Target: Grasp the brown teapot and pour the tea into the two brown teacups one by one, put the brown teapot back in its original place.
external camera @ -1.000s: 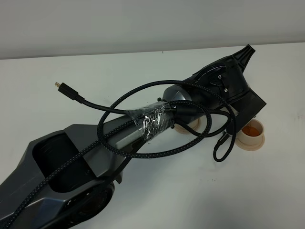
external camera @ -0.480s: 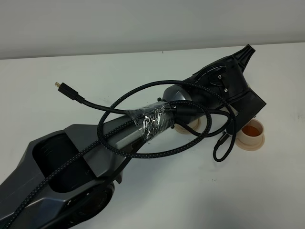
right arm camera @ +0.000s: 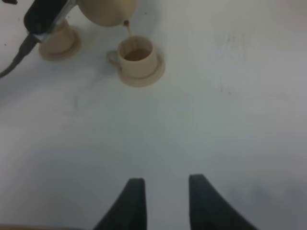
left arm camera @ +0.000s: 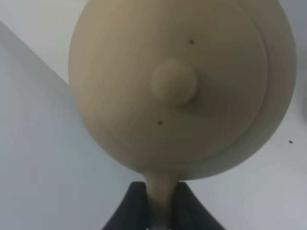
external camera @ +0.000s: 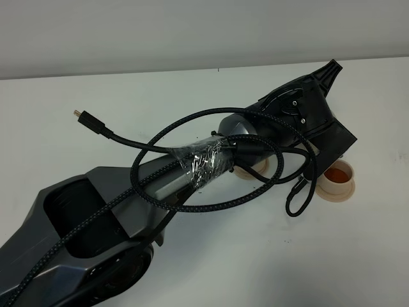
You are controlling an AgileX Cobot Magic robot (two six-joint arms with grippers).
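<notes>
Now | left pincer (left arm camera: 160, 203) clamps brown teapot (left arm camera: 177, 86) handle | spout over teacup (right arm camera: 137, 55)

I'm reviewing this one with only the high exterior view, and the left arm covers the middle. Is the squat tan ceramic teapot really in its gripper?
Observer: Yes; the left wrist view shows the left gripper shut on the loop handle of the teapot.
Operator: Is tea flowing?
Observer: In the right wrist view a thin brown stream appears to run from the spout into the small tan ceramic teacup on its saucer.
Operator: And the right arm?
Observer: The right gripper is open, holding nothing, over the white table.
</notes>
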